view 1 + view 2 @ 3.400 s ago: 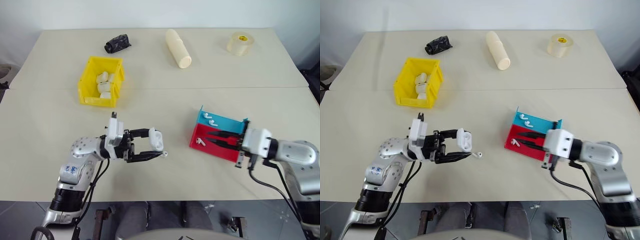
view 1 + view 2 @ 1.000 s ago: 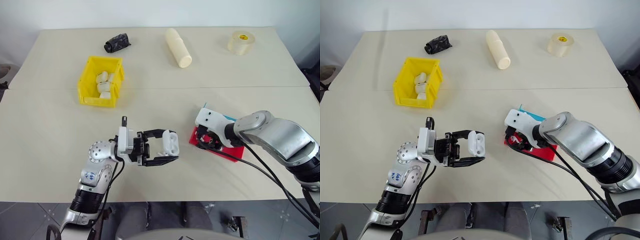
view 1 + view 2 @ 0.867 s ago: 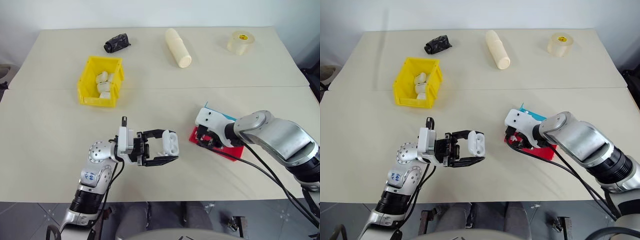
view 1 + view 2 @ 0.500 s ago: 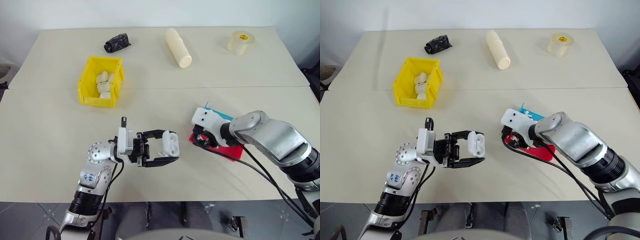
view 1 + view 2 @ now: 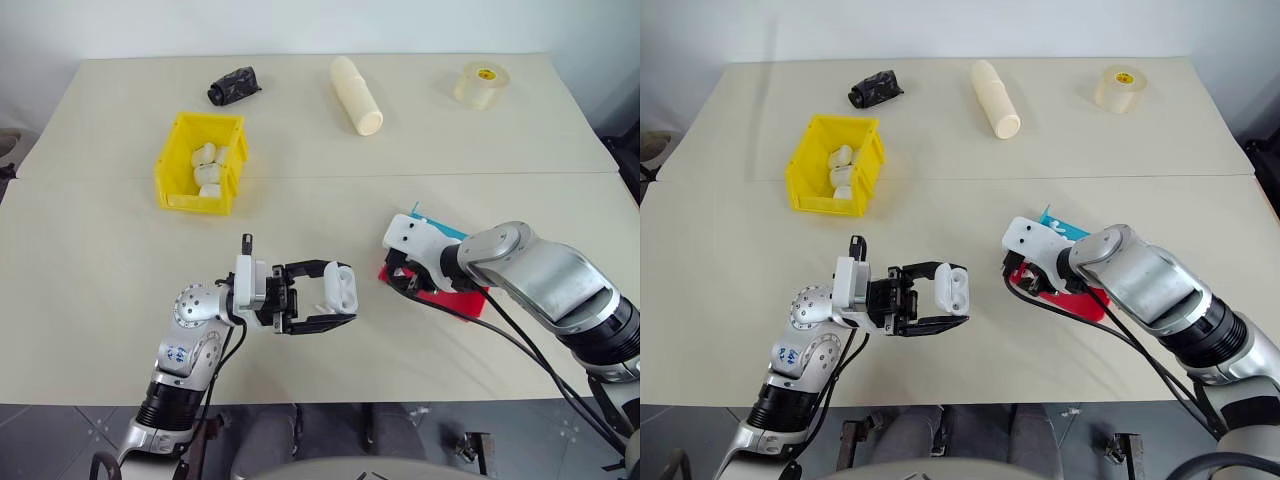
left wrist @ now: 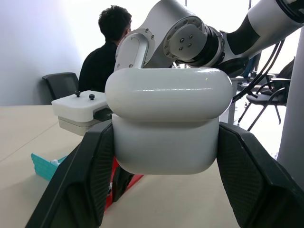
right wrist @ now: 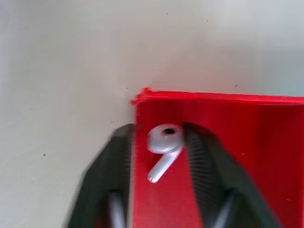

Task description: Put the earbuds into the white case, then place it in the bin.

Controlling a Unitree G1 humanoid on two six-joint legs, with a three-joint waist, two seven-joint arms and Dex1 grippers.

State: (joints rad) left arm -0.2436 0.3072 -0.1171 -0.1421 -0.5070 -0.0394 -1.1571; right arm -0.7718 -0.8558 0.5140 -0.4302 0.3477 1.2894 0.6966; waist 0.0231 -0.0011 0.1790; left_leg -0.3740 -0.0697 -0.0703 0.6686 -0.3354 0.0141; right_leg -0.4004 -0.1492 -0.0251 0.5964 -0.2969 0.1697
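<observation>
White plastic, rounded at the corners: the white case (image 5: 342,288) is pinched between the two black fingers (image 6: 90,180) of the left gripper (image 5: 330,295), held clear above the beige table (image 5: 100,260), lid open; to its right the right gripper (image 7: 159,156) points down into the red tray (image 7: 228,142), its fingertips (image 7: 199,156) standing on either side of one earbud (image 7: 163,145), close to it but whether they already press on it cannot be told; this earbud lies near the corner of the red tray, stem pointing toward the wrist; a blue tray (image 5: 455,235) adjoins the red one on its far side, largely hidden by the right arm; the bin (image 5: 172,165), bright yellow, stands well apart on the far left of the table and holds several small white objects (image 5: 208,165); along the far edge lie a crumpled black object (image 5: 233,85), a cream cylinder (image 5: 357,96) and a roll of clear tape (image 5: 479,85); a seated person (image 6: 107,52), back turned, appears behind the arms in the left wrist view.
</observation>
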